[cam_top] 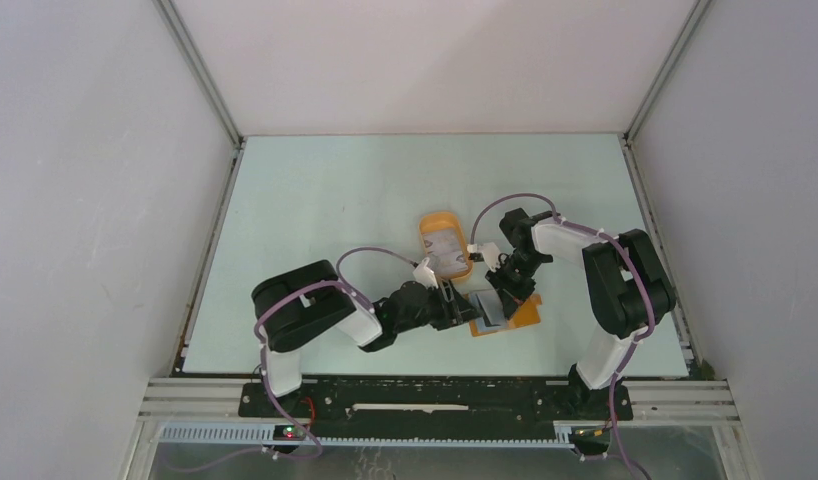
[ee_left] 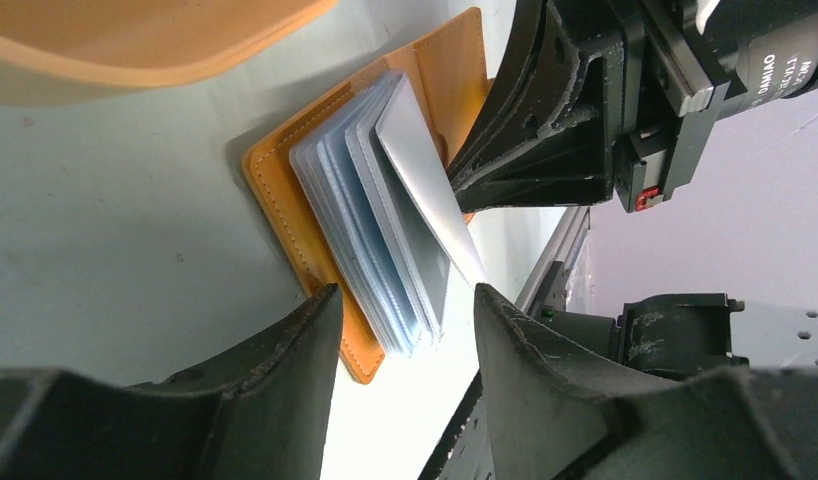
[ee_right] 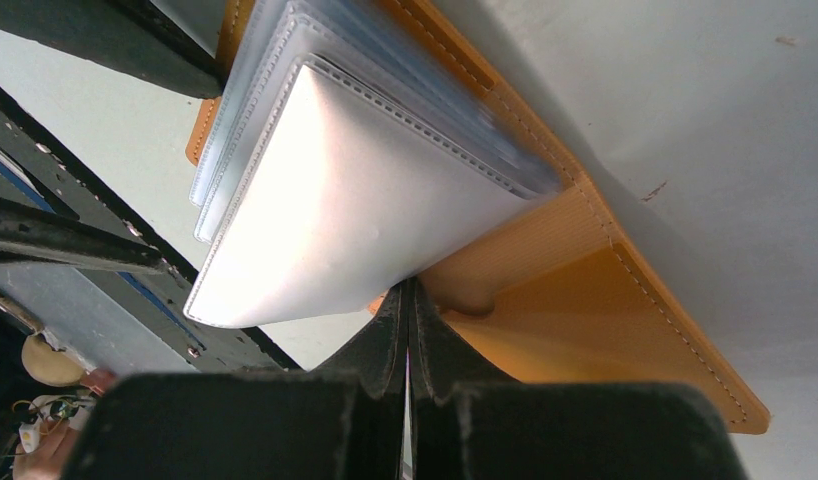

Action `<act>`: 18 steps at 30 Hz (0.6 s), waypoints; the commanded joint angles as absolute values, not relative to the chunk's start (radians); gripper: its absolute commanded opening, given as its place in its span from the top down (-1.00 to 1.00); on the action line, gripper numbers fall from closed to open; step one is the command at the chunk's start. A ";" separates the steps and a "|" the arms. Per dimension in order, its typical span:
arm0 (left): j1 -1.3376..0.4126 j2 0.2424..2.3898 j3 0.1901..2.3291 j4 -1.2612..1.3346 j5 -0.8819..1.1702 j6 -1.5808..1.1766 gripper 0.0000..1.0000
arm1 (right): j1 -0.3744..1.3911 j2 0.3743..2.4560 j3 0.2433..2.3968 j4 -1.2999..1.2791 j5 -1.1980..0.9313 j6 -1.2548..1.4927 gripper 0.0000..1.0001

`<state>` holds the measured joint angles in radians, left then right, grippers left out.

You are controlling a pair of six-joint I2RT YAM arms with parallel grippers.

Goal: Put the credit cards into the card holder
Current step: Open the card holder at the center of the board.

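Right claw (ee_right: 410, 300) was shut at the edge of one of the holder's (ee_right: 585, 300) clear sleeves (ee_left: 335, 190), which stood tilted. Left claw (ee_left: 405, 300) was half-wide, straddling the holder's near corner with no clear grip. Tray (cam_top: 426, 225) just behind the holder seemed to have cards (cam_top: 447, 247). Judged: none mid-insert, cards left.

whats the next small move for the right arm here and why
Probably keep the raised clear sleeve of the flat orange card holder steady for the left gripper: the shut right gripper is at its edge, it stands tilted, and the open left gripper straddles the sleeves.
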<state>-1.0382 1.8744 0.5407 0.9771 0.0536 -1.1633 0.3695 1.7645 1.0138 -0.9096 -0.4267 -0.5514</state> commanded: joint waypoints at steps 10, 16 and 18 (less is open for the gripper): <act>-1.025 1.963 0.582 1.081 0.102 -1.289 -0.12 | 0.387 1.771 1.034 -0.886 -0.423 -0.549 0.97; -1.019 1.974 0.567 1.221 0.120 -1.308 -0.09 | 0.388 1.767 1.033 -0.887 -0.425 -0.551 0.97; -1.019 1.969 0.576 1.228 0.129 -1.304 -0.07 | 0.387 1.754 1.034 -0.885 -0.435 -0.550 0.96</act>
<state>-1.0241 1.9678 0.5556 1.1229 0.0975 -1.2873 0.3748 1.7645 1.0153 -0.9104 -0.4202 -0.5514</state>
